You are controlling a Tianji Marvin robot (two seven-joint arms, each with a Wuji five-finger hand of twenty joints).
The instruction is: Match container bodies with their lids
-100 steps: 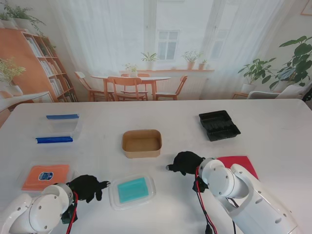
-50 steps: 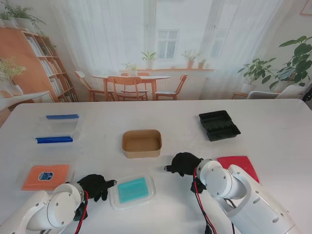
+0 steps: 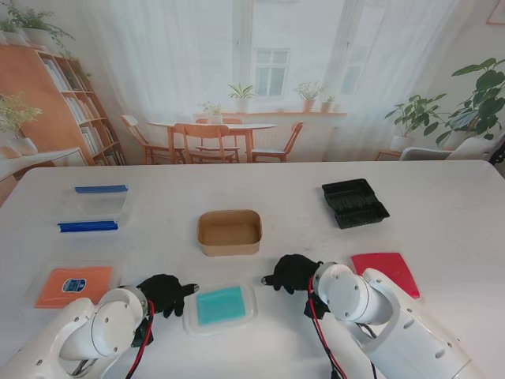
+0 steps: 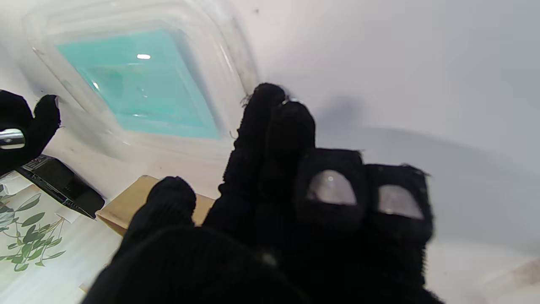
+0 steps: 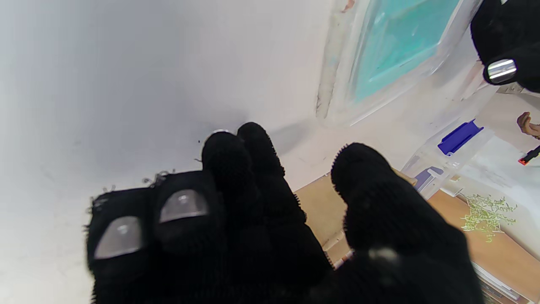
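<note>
Teal-centred clear lid (image 3: 221,307) lies flat on the white table (image 3: 442,205), toward the near edge and midway between the two hands; it serves as the reference for all positions below. Left hand (image 3: 163,291) sits just beside the lid's left edge, fingertips at or against its rim — contact cannot be confirmed from the stand view; fingers part-curled, grasping nothing. Right hand (image 3: 293,272) stands off the lid's right far corner, a strip of bare table between; fingers loosely bent, nothing held.

Beyond the lid, farther from me, the brown paper box (image 3: 229,232) stands uncovered, with bare table between them. Far right of the lid: black tray (image 3: 354,202); nearer and right, the red lid (image 3: 386,271), partly hidden by the right arm. Left of the lid: orange-centred lid (image 3: 73,285), close to the left arm; far left, the clear box with blue clips (image 3: 92,208). Broad bare surface lies between the brown box and the black tray, and along the far edge.

Left wrist view shows the lid (image 4: 139,84) raised rim and teal panel ahead of the fingers (image 4: 270,126), a detail the stand view lacks — two fingers are folded back. Right wrist view shows the lid (image 5: 396,46) corner and the opposite hand (image 5: 506,38) beyond it.
</note>
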